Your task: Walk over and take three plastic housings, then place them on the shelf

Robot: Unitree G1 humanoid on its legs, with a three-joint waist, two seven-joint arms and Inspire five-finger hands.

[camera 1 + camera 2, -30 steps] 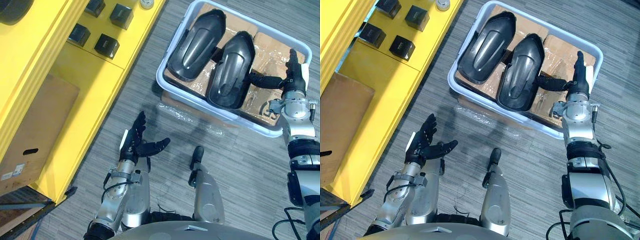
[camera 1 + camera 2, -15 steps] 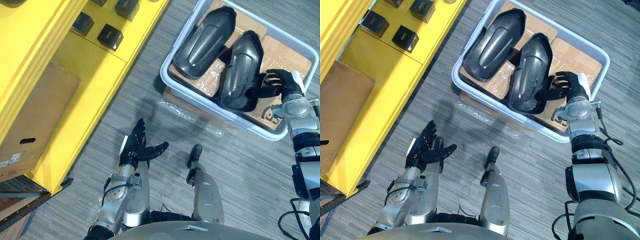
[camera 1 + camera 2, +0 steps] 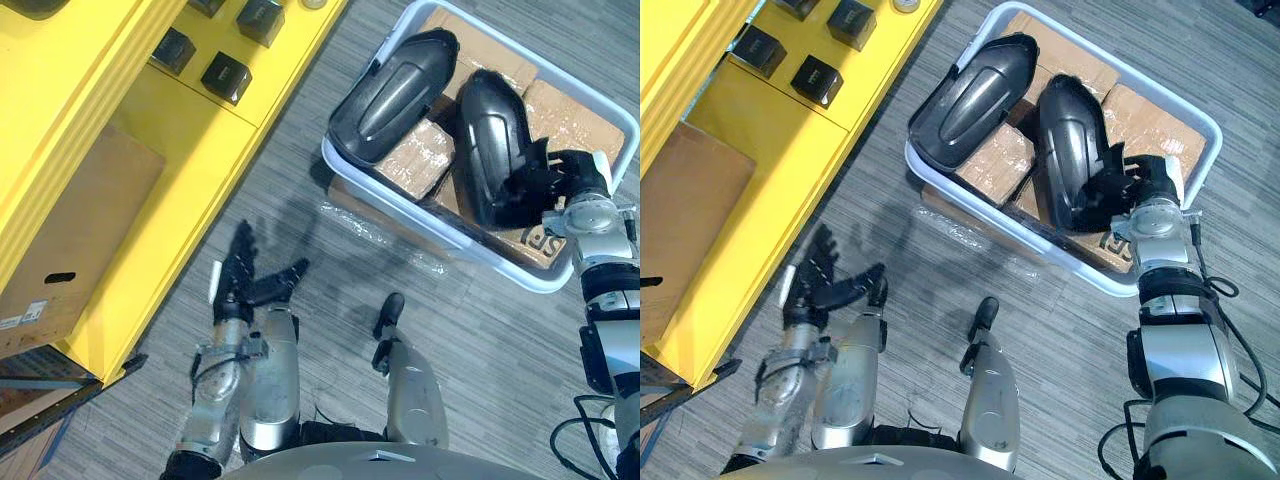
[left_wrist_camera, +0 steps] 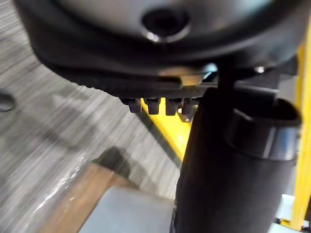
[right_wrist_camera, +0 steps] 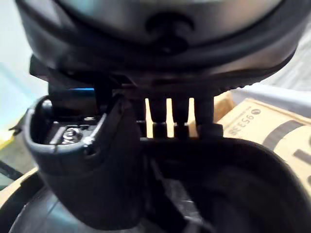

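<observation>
We observe a pale, rectangular plastic bin (image 3: 400,212) on the grey striped carpet floor (image 3: 480,330), just beside a yellow metal shelf unit (image 3: 120,90). The bin holds two glossy black, elongated plastic housings lying on brown cardboard boxes (image 3: 420,160).

1. The left housing (image 3: 390,95) lies with its domed side up, in the half of the bin nearer the shelf.
2. The right housing (image 3: 490,145) also lies with its domed side up, apart from the first.
3. The right hand (image 3: 575,178) is inside the bin at the near end of the right housing. In the right wrist view we see its fingers (image 5: 180,121) hooked over the housing's rim and its thumb (image 5: 87,170) set against the opposite side, so the hand grips the housing.
4. The left hand (image 3: 240,282) hangs over the floor near the shelf's base, fingers spread and straight, holding nothing.

Small black boxes (image 3: 228,76) sit on the shelf surface. A large brown cardboard box (image 3: 70,250) rests on a lower level of the shelf.
</observation>
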